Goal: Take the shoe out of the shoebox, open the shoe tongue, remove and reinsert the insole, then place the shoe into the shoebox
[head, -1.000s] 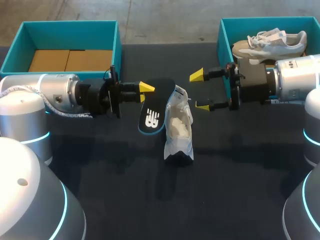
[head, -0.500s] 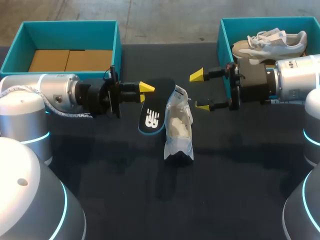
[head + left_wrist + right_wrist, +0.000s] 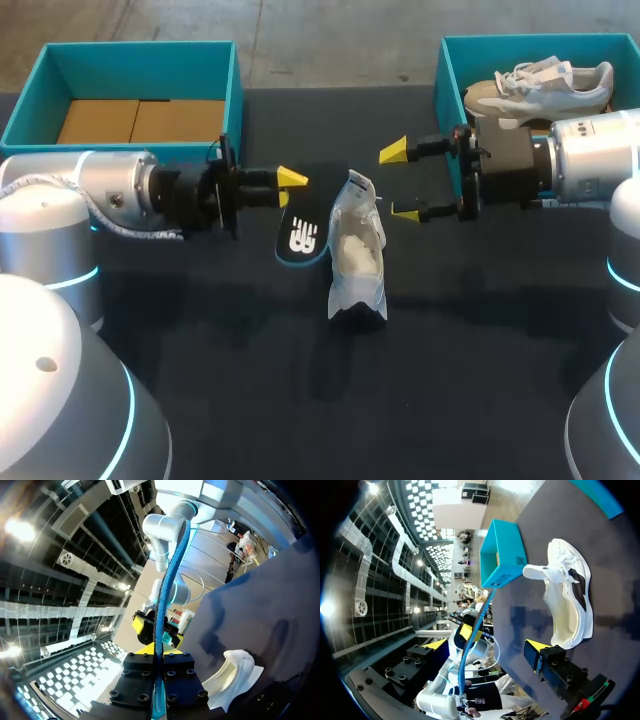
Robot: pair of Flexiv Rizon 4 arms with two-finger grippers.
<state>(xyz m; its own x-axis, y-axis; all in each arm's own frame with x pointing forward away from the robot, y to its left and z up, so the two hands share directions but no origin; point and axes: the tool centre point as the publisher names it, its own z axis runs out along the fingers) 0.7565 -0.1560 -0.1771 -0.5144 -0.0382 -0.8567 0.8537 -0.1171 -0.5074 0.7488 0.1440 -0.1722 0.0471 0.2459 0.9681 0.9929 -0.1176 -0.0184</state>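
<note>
A white shoe (image 3: pixel 357 250) lies on the black table (image 3: pixel 470 380) between my arms, with its inside showing. My left gripper (image 3: pixel 288 188) is shut on the upper edge of a black insole (image 3: pixel 303 236) that hangs just left of the shoe. In the left wrist view the insole (image 3: pixel 167 580) stands edge-on as a blue strip rising from the shut gripper (image 3: pixel 159 652), with the shoe (image 3: pixel 235 672) beside it. My right gripper (image 3: pixel 402 181) hovers open just right of the shoe's toe end. In the right wrist view the shoe (image 3: pixel 568 595) lies ahead of the open gripper (image 3: pixel 486 646).
A teal box (image 3: pixel 234 95) with a brown cardboard floor stands at the back left. A second teal box (image 3: pixel 441 80) at the back right holds another white shoe (image 3: pixel 540 85), behind my right arm. The left box (image 3: pixel 505 555) also shows beyond the shoe.
My left gripper has lowered the insole slightly. The right arm and the shoe have stayed put.
</note>
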